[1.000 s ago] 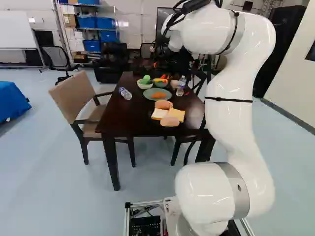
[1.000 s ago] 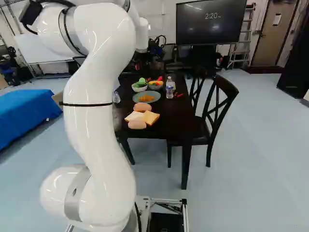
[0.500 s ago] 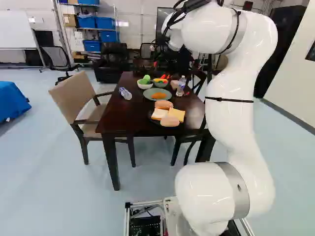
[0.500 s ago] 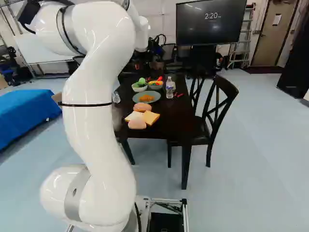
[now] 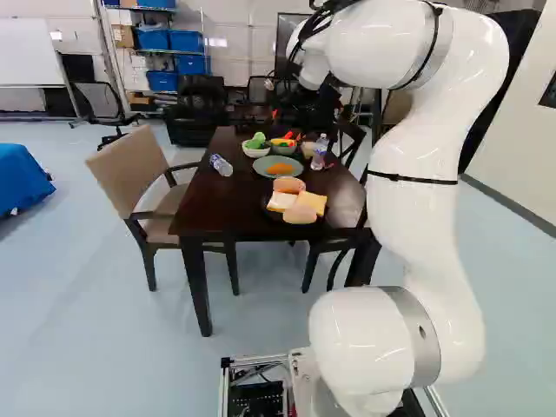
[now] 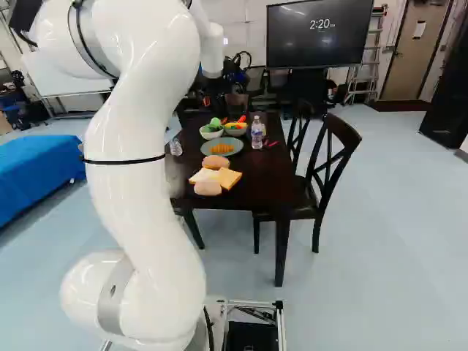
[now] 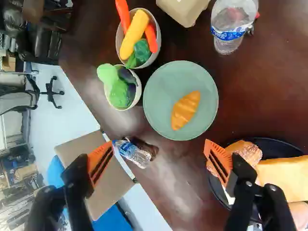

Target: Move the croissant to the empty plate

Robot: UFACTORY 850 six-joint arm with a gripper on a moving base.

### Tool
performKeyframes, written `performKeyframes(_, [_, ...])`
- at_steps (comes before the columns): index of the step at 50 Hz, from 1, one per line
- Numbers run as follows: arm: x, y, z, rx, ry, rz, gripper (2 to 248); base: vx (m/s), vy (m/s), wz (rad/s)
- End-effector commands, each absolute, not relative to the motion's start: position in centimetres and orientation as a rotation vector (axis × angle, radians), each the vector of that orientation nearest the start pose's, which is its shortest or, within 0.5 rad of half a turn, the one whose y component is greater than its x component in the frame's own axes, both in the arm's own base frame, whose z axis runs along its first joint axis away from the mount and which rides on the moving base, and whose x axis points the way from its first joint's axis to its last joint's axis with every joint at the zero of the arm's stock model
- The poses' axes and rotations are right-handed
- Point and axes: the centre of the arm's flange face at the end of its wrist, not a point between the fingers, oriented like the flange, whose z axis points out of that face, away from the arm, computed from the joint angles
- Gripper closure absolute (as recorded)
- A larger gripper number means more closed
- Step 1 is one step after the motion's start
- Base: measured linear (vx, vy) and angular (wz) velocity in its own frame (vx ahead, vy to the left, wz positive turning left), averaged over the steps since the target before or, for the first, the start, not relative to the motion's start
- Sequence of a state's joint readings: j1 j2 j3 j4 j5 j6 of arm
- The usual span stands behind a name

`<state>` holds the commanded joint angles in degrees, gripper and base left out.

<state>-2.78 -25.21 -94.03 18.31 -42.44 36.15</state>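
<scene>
Two bowls: one bowl point(image 7: 158, 54) has orange and yellow toy veg point(image 7: 134, 36), other bowl point(image 7: 137, 98) has greens point(image 7: 118, 89). Croissant point(image 7: 185, 110) sits on green plate point(image 7: 161, 84). Dark plate point(image 7: 276, 147) has buns point(image 7: 248, 152), probably bread slices point(image 7: 284, 178). Claw point(image 7: 159, 147) released, fingers spread wide, croissant ahead of them.

Croissant point(image 7: 185, 110) golden orange, on plain pale-green plate point(image 7: 163, 84). Near plate point(image 7: 269, 144) black; bun point(image 7: 248, 153) pinkish tan, white-speckled; bread slices white point(image 5: 281, 201) and yellow point(image 5: 314, 202). Left bowl point(image 7: 139, 91) whitish, with green and dark-purple vegetables point(image 7: 118, 86). Bottles point(image 5: 319, 153) point(image 5: 221, 165) clear, labels blue and white. Table point(image 5: 234, 213) dark reddish brown. Left chair point(image 5: 129, 171) beige, dark frame; right chair point(image 6: 344, 142) black. Far left bins point(image 5: 188, 40) blue. Finger pads point(image 7: 99, 159) orange, black-striped. Arm point(image 5: 408, 226) white, grey bands, black straps. Floor point(image 5: 78, 304) pale blue.
</scene>
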Motion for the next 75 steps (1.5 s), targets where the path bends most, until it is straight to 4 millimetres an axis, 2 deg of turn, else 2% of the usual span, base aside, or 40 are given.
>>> performKeyframes(75, [56.1, -1.3, 62.9, -2.483, 1.168, -0.438, 3, 0.0, 0.0, 0.0])
